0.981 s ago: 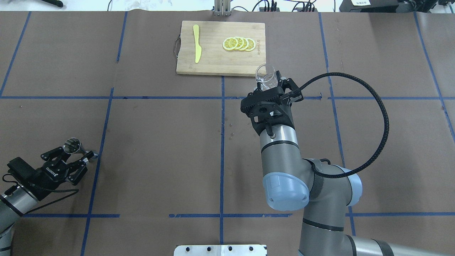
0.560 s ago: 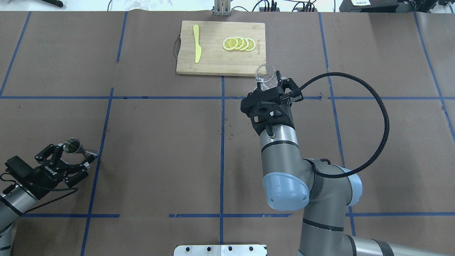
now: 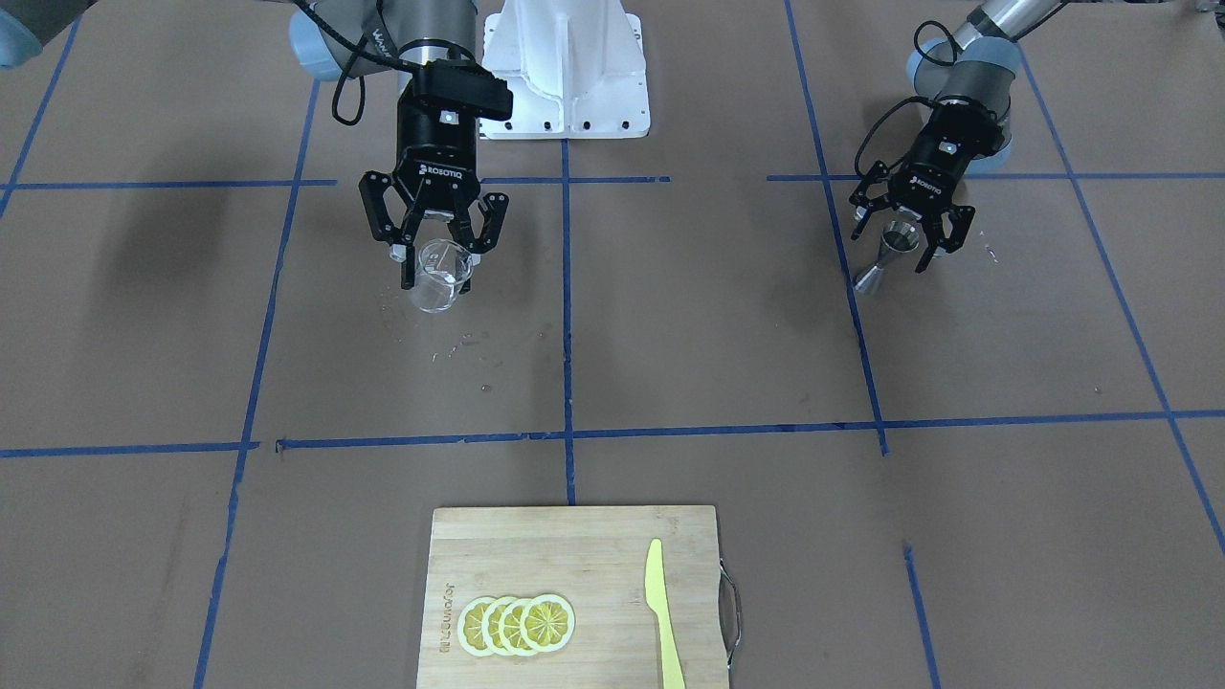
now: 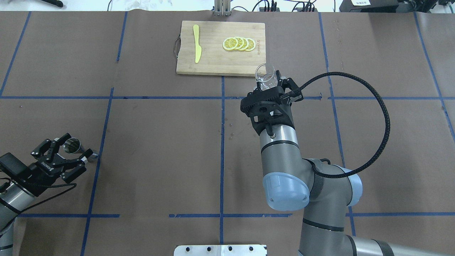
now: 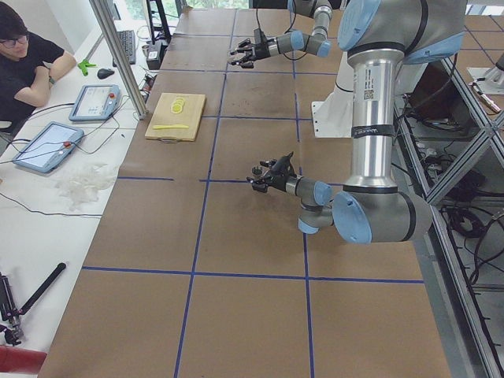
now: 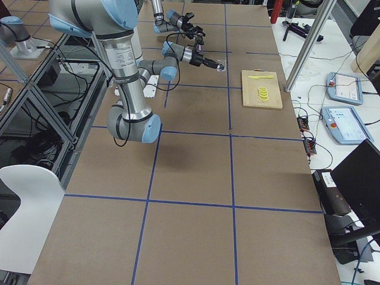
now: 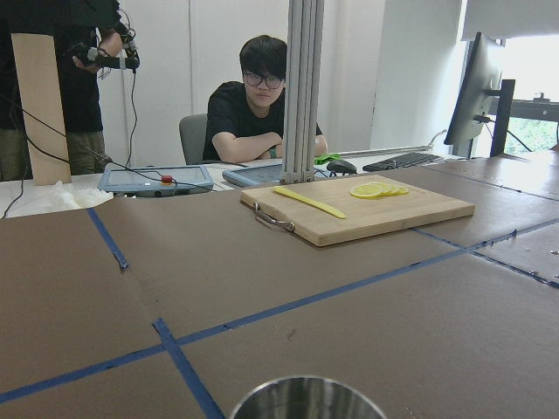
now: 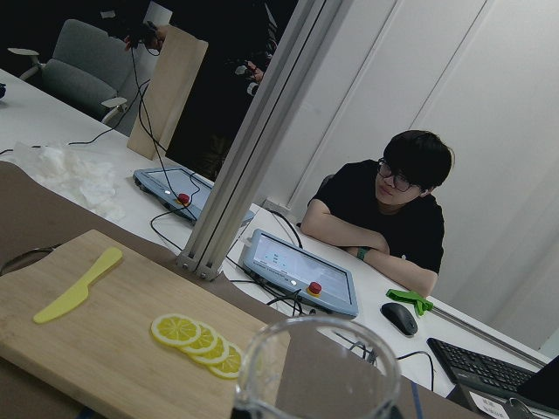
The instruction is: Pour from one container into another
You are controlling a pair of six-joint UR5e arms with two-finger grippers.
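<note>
**Overhead exterior: glass cup gripped at centre, jigger stood between spread fingers**

The clear glass cup [image 4: 265, 75] is shown clamped in the right gripper [image 4: 273, 85] and held above the brown-covered table [image 4: 160, 142]. It sits just off the corner of the wooden cutting board [image 4: 213, 60] nearest the right arm. A fan of lemon slices [image 4: 239, 43] and a yellow knife [image 4: 196, 43] are laid on the board.

Well apart, at the robot's left side, the metal jigger [image 4: 73, 145] is seen standing on the table beside a blue tape line. It is flanked by the spread fingers of the left gripper [image 4: 75, 152]; no grasp is made on it. In the left wrist-mounted view only the jigger's rim is caught, at the bottom edge.

A seated person [image 8: 393, 209] with folded arms is pictured beyond the table's far side.
</note>
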